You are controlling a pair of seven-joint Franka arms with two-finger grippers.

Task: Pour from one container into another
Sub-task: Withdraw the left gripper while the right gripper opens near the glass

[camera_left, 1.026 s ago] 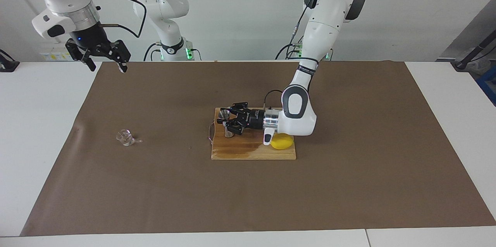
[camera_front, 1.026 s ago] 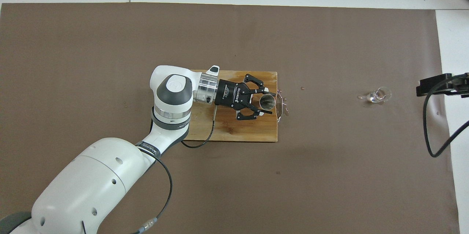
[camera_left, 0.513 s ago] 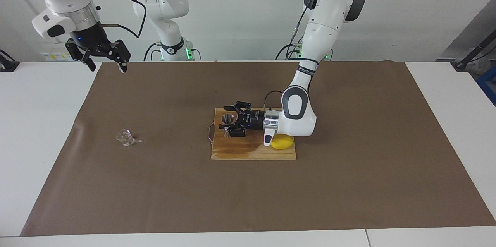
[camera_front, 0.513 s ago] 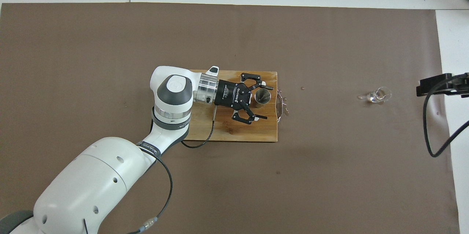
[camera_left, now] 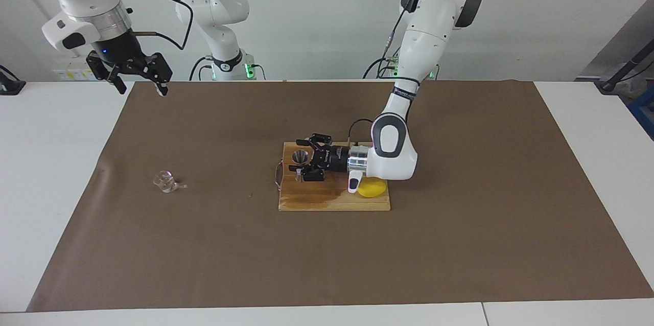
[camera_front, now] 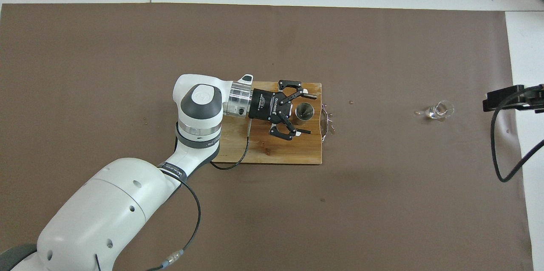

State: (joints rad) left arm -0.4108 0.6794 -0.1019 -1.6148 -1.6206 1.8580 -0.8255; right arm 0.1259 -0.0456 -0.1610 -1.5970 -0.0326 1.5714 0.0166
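Low over the wooden board point(camera_left: 332, 202) point(camera_front: 272, 152), left gripper point(camera_left: 302, 160) point(camera_front: 309, 114) lying level, fingers spread wide on either side of the steel jigger point(camera_left: 299, 157) point(camera_front: 304, 111), neither finger seen pressing on it. Jigger upright near the board's end toward the right arm, open mouth up. Read as a clock face on the overhead view with the jigger at centre: gripper body and wrist at nine o'clock, fingertips at about twelve and five. Lemon point(camera_left: 372, 188) on the same board, tucked under the left wrist in the facing view, hidden from overhead. Board on the brown paper point(camera_left: 460, 244) point(camera_front: 85, 50) covering the middle of the white table point(camera_left: 51, 162). Clear glass cup point(camera_left: 164, 181) point(camera_front: 440, 110) at three o'clock from the jigger on that overhead clock, well apart from the board, on the paper toward the right arm's end; upright or tipped cannot be told. Right gripper point(camera_left: 137, 83) point(camera_front: 510, 99) up in the air over the paper's edge at about three o'clock, fingers wide apart, holding nothing, waiting.
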